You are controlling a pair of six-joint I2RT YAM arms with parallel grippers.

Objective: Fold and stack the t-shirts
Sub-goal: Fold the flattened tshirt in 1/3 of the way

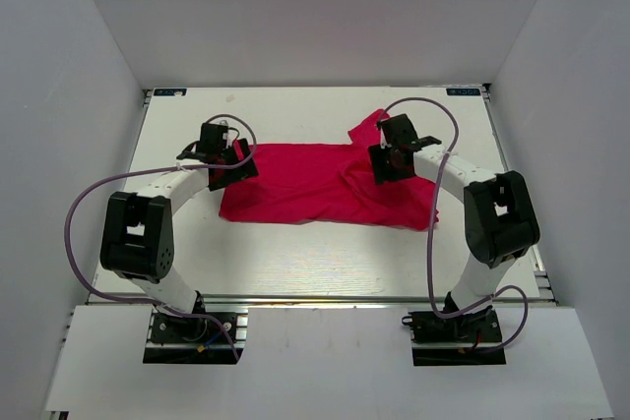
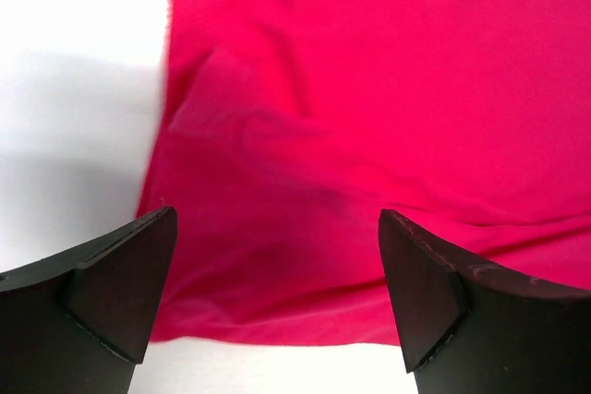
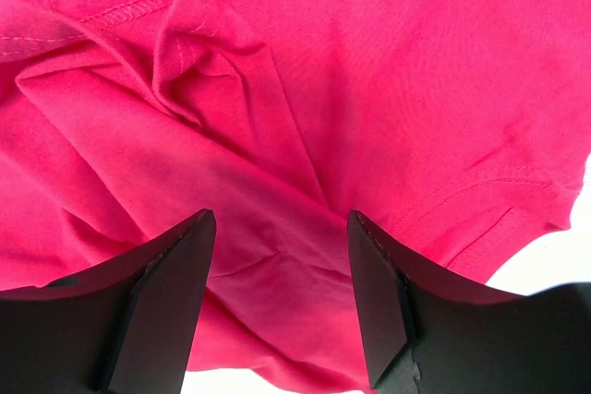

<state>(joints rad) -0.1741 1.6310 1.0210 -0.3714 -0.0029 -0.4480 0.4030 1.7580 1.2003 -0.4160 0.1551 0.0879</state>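
A white table (image 1: 315, 268) stands boxed in by three plain pale-grey panels: a left wall (image 1: 69, 95), a right wall (image 1: 581, 95) and a back wall (image 1: 315, 17) that closes off the far side. Bright, even light falls from above, turning the tabletop almost glaring and casting only soft, faint shadows. A silver metal rail (image 1: 325, 299) runs along the table's near edge, and just in front of it lies a flat white board (image 1: 325, 366). A small blue label (image 1: 169, 92) marks the far left corner and a second blue label (image 1: 465, 91) the far right. In both wrist views the tabletop shows as blank, featureless white.
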